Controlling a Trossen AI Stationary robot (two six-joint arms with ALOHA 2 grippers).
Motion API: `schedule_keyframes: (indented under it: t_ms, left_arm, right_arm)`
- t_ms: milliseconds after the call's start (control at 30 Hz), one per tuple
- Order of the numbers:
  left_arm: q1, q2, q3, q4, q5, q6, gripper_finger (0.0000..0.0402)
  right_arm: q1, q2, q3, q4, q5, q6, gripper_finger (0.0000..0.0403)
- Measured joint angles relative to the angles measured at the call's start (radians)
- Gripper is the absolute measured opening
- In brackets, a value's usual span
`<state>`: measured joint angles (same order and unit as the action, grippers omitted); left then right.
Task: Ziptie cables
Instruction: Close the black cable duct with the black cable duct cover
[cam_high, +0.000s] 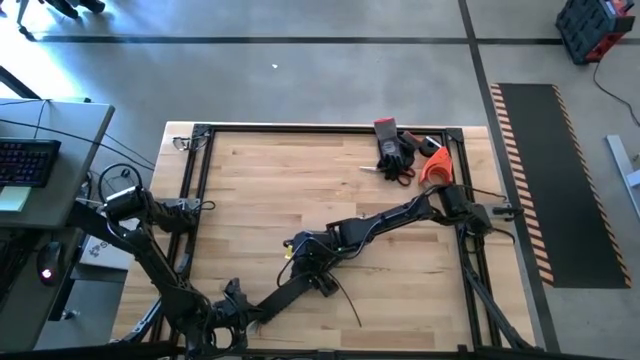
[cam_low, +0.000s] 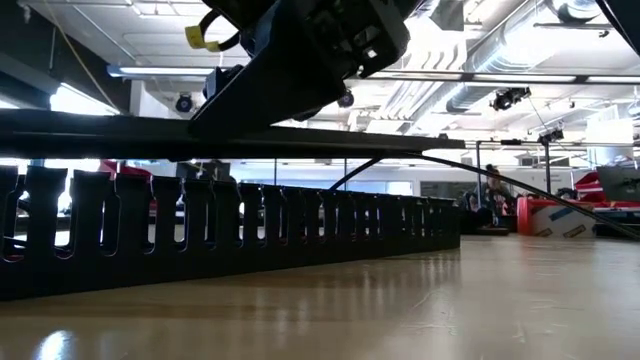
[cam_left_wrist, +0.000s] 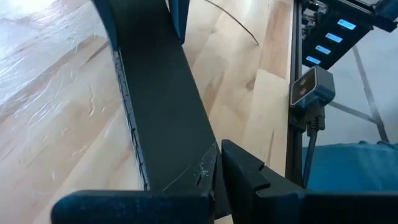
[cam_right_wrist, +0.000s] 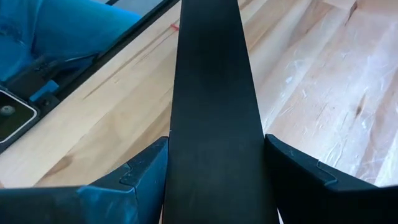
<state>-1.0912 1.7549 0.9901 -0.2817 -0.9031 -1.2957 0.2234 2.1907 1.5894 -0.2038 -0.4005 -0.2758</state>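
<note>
A long flat black bar hangs level above the wood, and both grippers are on it near the table's middle. My right gripper reaches in from the right, shut on the bar. My left gripper comes from the near left and is shut on the same bar. A black bar with comb-like slots stands on the table below it. A thin dark cable sticks out through the air above the wood beside the grippers, and no gripper touches it. My right gripper pinches the flat bar by its two long edges, one finger on each side, with the broad face up. The fingers slant down from the table's right and lie along the bar. The bar is lifted clear of the wood. My left gripper is shut on the flat bar at the end nearest it. One finger lies against the bar's edge, and the bar hides the other contact. The fingers slant down and the bar runs on ahead of them, clear of the table.
Black gloves, red-handled tools and an orange object lie at the far right corner. Black frame rails border the table, and one carries a small grey camera. A side desk with a keyboard stands at the left.
</note>
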Motion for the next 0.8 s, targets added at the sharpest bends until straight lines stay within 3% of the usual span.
schedule_keyframes:
  t_ms: [800]
  left_arm:
    - [0.005, 0.047, 0.0, 0.053, 0.026, -0.038, 0.0]
  right_arm:
    - [0.015, 0.014, -0.001, 0.007, 0.012, -0.022, 0.0212]
